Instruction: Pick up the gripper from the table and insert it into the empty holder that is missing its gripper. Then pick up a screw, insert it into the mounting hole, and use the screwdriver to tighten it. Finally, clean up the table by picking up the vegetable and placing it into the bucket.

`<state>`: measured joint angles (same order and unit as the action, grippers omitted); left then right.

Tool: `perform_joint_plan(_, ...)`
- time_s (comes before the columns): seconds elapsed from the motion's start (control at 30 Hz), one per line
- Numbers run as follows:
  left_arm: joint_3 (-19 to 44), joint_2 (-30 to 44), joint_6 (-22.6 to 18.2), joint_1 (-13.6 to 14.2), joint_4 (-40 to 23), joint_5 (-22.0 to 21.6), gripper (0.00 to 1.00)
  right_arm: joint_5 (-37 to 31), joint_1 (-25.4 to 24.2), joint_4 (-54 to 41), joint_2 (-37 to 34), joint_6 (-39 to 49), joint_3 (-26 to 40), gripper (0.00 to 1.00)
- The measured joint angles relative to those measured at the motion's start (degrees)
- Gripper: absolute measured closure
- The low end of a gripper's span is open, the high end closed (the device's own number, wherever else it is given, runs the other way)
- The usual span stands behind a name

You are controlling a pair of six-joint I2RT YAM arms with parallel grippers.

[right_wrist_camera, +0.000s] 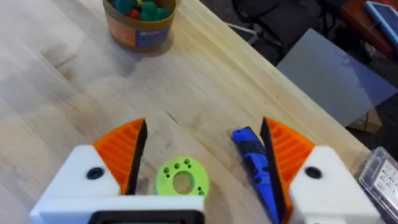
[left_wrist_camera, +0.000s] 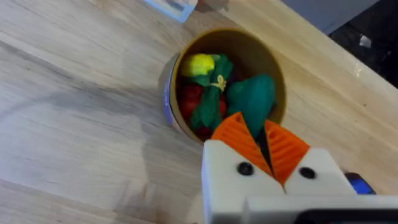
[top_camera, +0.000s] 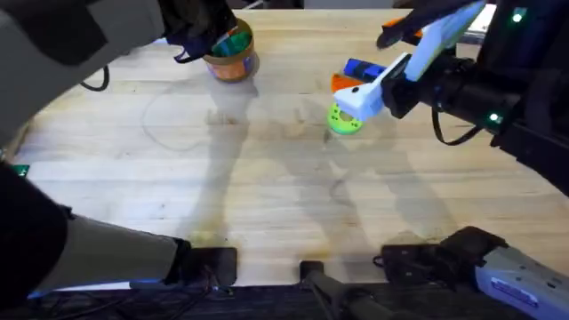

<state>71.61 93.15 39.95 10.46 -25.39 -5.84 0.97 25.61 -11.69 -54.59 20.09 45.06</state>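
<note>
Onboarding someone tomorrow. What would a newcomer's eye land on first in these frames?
Probably the bucket at the table's far left, packed with toy pieces, the dark teal vegetable lying on top and the left gripper, fingers shut, right above its rim. Next, the right gripper spread wide over the bright green disc, with the blue screwdriver beside it.
</note>
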Motion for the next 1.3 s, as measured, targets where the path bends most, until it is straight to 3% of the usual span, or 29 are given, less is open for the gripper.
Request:
perform_joint_plan(0.1, 0.0, 0.65, -0.19, 0.0, 0.14, 0.0, 0.938, -0.02, 0.0, 0.0, -0.02, 0.4, 0.0, 0.007)
perform_joint_plan(0.23, 0.0, 0.65, -0.07, 0.0, 0.55, -0.07, 0.484, -0.02, 0.0, -0.02, 0.0, 0.78, 0.0, 0.007)
perform_joint_plan(0.33, 0.0, 0.63, 0.17, 0.0, 0.55, -0.2, 0.065, -0.02, 0.0, 0.0, -0.02, 0.95, 0.0, 0.007)
perform_joint_plan(0.37, 0.0, 0.65, 0.05, 0.0, 0.55, -0.22, 0.031, -0.02, 0.0, -0.02, 0.0, 0.95, 0.0, 0.007)
perform_joint_plan(0.53, 0.02, -0.05, -0.1, 0.0, -0.45, -0.2, 0.014, -0.02, 0.0, -0.43, -0.01, 0.95, 0.0, 0.007)
perform_joint_plan(0.67, 0.22, -4.94, -2.04, 0.0, -5.35, -0.2, 0.014, -0.02, 0.0, -2.75, 0.11, -1.08, 0.02, 0.008)
perform_joint_plan(0.87, 1.98, -19.62, -8.13, 0.0, -20.56, 0.56, 0.014, -0.01, 0.0, -17.06, 1.5, -5.58, 4.8, 0.007)
perform_joint_plan(1.03, 2.67, -29.99, -13.63, 0.0, -34.4, 4.45, 0.014, -0.02, 0.0, -28.55, 3.68, -6.98, 12.82, 0.007)
perform_joint_plan(1.17, 2.67, -34.63, -17.29, 0.02, -43.0, 8.04, 0.014, 0.0, 0.0, -30.53, 6.52, -7.48, 15.34, 0.009)
perform_joint_plan(1.3, 2.67, -37.11, -18.84, 0.0, -46.26, 9.41, 0.013, 0.02, 0.0, -31.27, 8.18, -7.73, 15.52, 0.007)
